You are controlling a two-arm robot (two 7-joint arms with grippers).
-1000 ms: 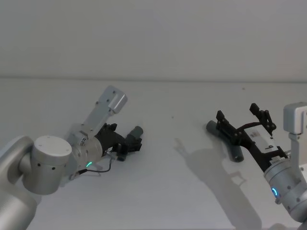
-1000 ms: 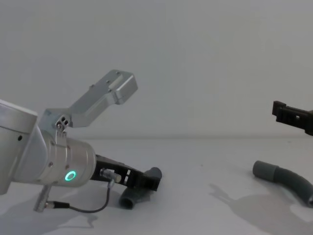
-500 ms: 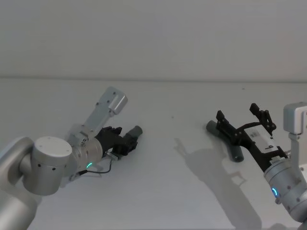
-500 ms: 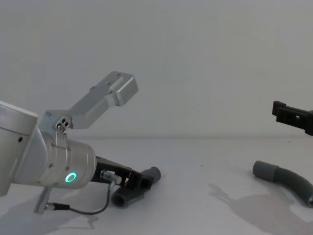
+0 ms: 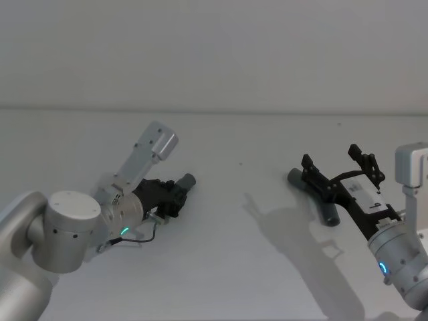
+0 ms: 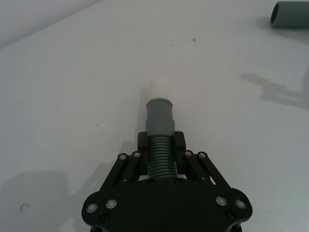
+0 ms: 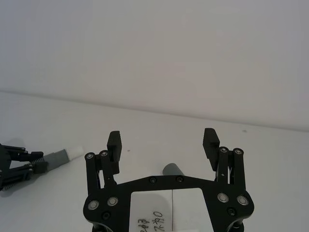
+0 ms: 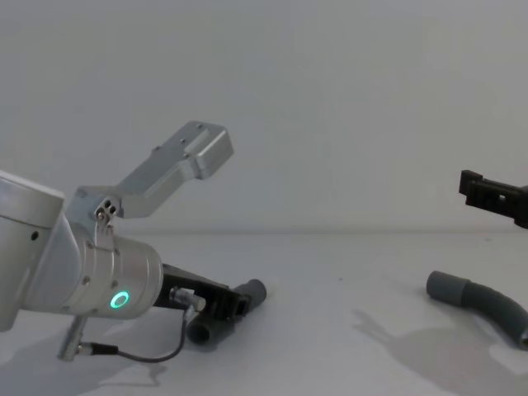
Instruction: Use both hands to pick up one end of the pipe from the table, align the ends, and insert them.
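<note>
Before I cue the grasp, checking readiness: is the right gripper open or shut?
Open. The right gripper hovers over the longer pipe piece, its fingers wide apart with nothing between them.

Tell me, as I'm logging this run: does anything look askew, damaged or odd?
Nothing stands out. The left gripper is shut on the ribbed part of the short pipe piece, its grey tip pointing ahead. The right gripper is open above the longer piece, which lies intact on the table.

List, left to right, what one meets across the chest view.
Left arm's wrist → left gripper shut on the short pipe piece → longer pipe piece lying on the table.
</note>
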